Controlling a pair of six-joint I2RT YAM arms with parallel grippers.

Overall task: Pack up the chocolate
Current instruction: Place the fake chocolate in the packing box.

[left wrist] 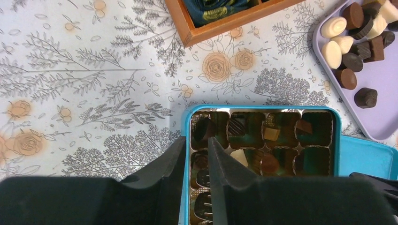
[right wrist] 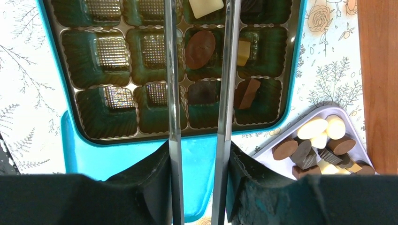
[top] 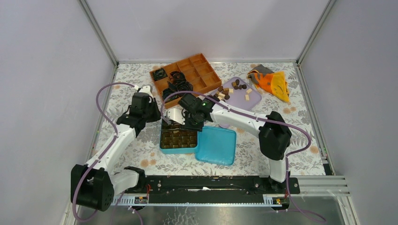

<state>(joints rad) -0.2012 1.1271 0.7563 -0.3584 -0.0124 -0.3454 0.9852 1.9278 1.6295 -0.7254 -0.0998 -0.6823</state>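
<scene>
Chocolate point(right wrist: 200, 48) in tin cells point(right wrist: 112, 51) | overhead: arms hide them

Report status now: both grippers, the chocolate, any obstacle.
Left gripper in the air near the tin, holding nothing. Right gripper holding metal tongs, over the tin. Some chocolate packed; more on the purple tray. No obstacle.

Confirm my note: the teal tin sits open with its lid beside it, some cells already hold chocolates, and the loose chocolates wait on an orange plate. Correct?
Not quite. The loose chocolates wait on a lilac tray, not an orange plate; the left wrist view shows it plainly. The rest stands: the teal tin sits open with its lid beside it, and some cells already hold pieces.
</scene>
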